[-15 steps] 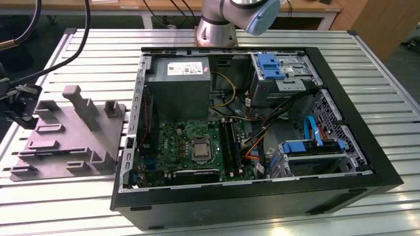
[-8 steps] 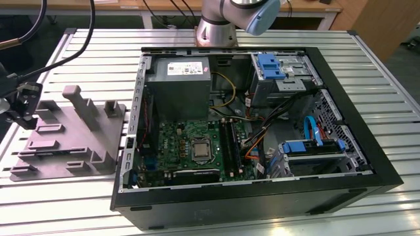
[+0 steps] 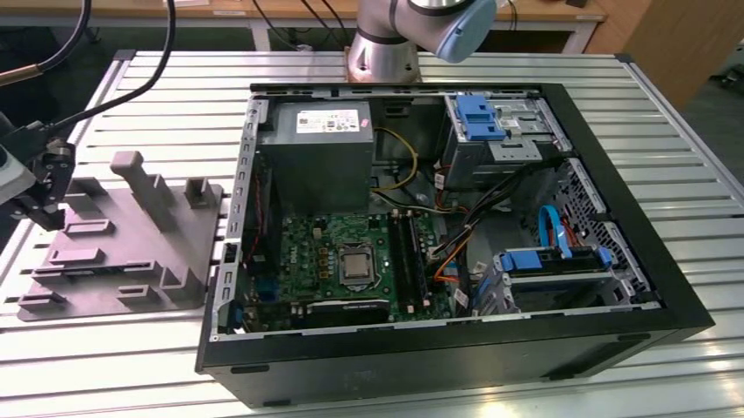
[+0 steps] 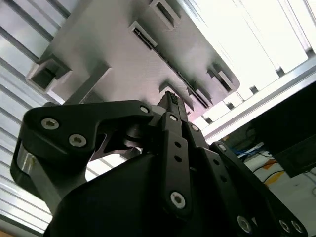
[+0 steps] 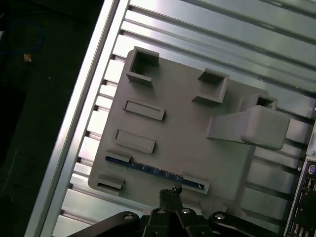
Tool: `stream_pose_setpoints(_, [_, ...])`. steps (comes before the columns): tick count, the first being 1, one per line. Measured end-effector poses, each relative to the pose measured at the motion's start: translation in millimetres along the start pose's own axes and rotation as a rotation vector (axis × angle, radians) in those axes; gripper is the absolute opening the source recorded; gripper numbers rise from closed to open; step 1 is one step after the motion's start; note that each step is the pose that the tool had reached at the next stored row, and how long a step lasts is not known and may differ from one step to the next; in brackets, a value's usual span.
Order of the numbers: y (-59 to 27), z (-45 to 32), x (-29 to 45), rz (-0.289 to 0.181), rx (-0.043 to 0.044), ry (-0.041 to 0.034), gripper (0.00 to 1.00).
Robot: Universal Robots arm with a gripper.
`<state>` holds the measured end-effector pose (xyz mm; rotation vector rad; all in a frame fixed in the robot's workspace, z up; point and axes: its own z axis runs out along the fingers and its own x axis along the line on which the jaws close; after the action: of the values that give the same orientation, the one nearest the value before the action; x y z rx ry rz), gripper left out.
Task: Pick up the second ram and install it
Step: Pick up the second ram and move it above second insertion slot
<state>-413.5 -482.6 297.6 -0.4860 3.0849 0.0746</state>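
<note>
The second ram [image 5: 153, 171] is a thin dark blue strip standing on its edge between two holders of the grey tray [image 5: 177, 133]. My gripper [image 5: 171, 190] hovers just beside the strip, apart from it, with its fingertips closed together and nothing between them. In the second wrist view the gripper [image 4: 170, 98] points at the same stretch of the tray [image 4: 113, 49]. The exterior view places the gripper [image 3: 49, 213] above the tray's [image 3: 128, 248] edge at that view's left.
The open computer case [image 3: 465, 348] lies to the exterior view's right of the tray, with the motherboard [image 3: 337, 252] and its long black slots [image 3: 405, 252] inside. Upright pegs [image 3: 145, 187] rise from the tray. All of it rests on a ribbed metal table [image 3: 104, 348].
</note>
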Motion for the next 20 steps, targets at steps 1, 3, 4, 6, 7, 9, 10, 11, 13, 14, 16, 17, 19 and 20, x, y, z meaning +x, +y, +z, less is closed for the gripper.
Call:
stream_pose_setpoints(1, [0.0,0.2,0.0,-0.018,-0.0004,0.0008,0.1])
stream_pose_setpoints(3, [0.0,0.5,0.0,-0.054,-0.0013,0.0024,0.1])
stream_pose_setpoints(4, [0.0,0.7,0.0,-0.072,-0.0018,0.0032,0.1])
stream_pose_setpoints(6, [-0.1,1.0,0.0,-0.108,-0.0027,0.0048,0.1])
stream_pose_setpoints(7, [0.0,1.1,0.0,-0.126,-0.0031,0.0056,0.1])
stream_pose_setpoints(9, [-0.1,1.4,0.0,-0.163,-0.004,0.0073,0.1])
stream_pose_setpoints(10, [-0.1,1.6,0.0,-0.181,-0.0045,0.0081,0.1])
stream_pose_setpoints(11, [-0.1,1.7,0.0,-0.199,-0.0049,0.0089,0.1])
stream_pose_setpoints(13, [-0.1,2.1,0.0,-0.235,-0.0059,0.0104,0.1])
stream_pose_setpoints(14, [-0.1,2.3,0.0,-0.254,-0.0063,0.0112,0.1])
stream_pose_setpoints(16, [-0.1,2.5,0.0,-0.29,-0.0072,0.0129,0.1])
stream_pose_setpoints(17, [-0.1,2.7,0.0,-0.308,-0.0077,0.0136,0.1])
stream_pose_setpoints(19, [-0.2,3.0,0.0,-0.344,-0.0086,0.0152,0.1])
stream_pose_setpoints(20, [-0.2,3.2,0.1,-0.363,-0.009,0.0162,0.1])
